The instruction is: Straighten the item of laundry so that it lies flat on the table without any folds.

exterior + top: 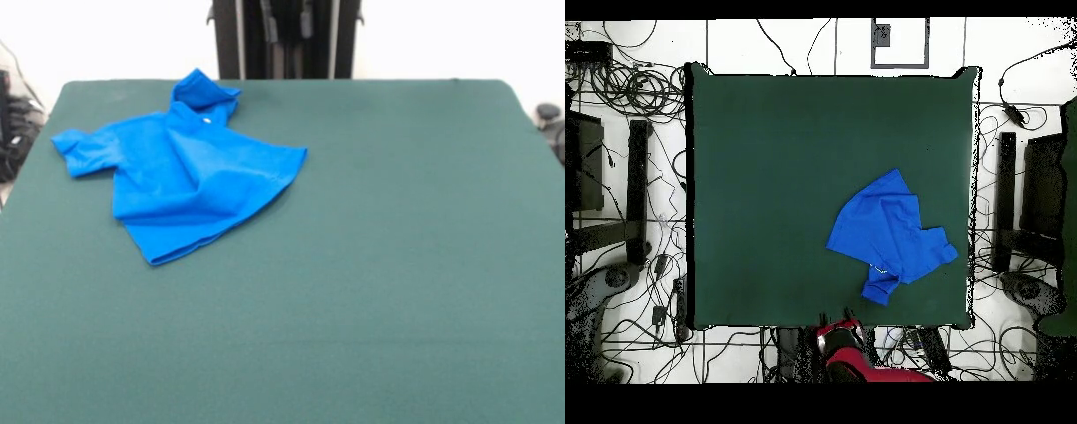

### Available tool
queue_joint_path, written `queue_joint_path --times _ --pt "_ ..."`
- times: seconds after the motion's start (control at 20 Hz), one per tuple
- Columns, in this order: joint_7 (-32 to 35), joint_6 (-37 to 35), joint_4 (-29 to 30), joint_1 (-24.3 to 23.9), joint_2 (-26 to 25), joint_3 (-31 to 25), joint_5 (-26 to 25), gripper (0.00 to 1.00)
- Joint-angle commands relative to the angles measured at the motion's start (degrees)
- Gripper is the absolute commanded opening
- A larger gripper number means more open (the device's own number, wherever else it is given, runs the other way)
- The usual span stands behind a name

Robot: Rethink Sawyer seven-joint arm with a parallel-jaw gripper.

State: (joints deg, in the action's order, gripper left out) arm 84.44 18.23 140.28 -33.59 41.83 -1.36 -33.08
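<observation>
The item of laundry, a small bright blue T-shirt, lies rumpled on the dark green table at its far left in the front view. One sleeve points left. The other sleeve is bunched up near the table's far edge. Folds run across the body and its lower part is doubled over. In the overhead view the shirt lies at the right of the table, close to the robot's side. No gripper shows in the front view; in the overhead view the gripper shows on the end of the red arm at the table's edge.
The black pedestal stands behind the table's far edge. In the overhead view, cables and dark equipment lie on the floor on both sides of the table.
</observation>
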Motion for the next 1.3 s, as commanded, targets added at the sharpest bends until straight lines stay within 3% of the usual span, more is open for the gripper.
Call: queue_joint_path --times 0.05,0.3,0.8,1.15,1.3 --pt "13.3 4.3 -3.7 -1.3 -6.3 2.0 1.8 1.0" --pt "15.7 4.1 0.3 -5.5 -3.0 1.4 3.4 1.0" --pt "20.0 0.2 6.8 -13.5 7.2 -4.8 11.5 1.0" --pt "19.5 2.1 5.0 -14.8 4.6 -6.5 12.8 1.0" --pt "21.5 6.6 4.6 -13.3 0.1 -4.7 13.4 1.0"
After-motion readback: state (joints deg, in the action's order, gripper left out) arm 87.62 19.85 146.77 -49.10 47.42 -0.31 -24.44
